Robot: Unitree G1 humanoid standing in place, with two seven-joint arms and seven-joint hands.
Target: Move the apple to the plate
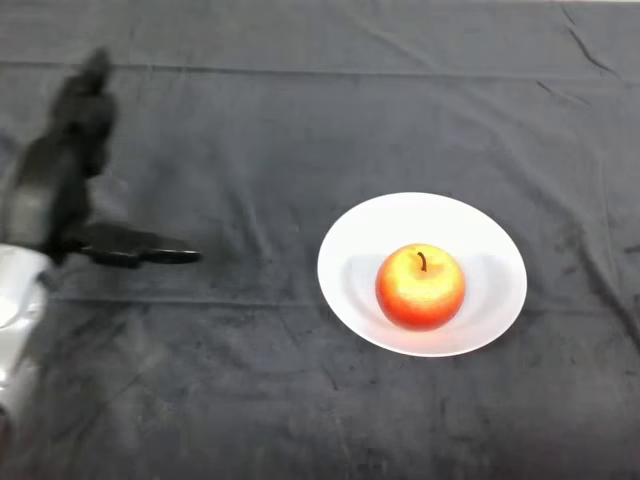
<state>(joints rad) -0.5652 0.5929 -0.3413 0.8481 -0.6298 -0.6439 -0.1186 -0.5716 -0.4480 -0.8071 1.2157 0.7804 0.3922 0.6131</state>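
Note:
A red and yellow apple with a dark stem stands upright in the middle of a white plate, right of centre on the dark cloth. My left hand is at the far left, well apart from the plate. Its fingers are straight and point up and away, and its thumb sticks out to the right. The hand is open and holds nothing.
The dark cloth covers the whole table, with a few creases. My silver-grey forearm comes in at the lower left edge.

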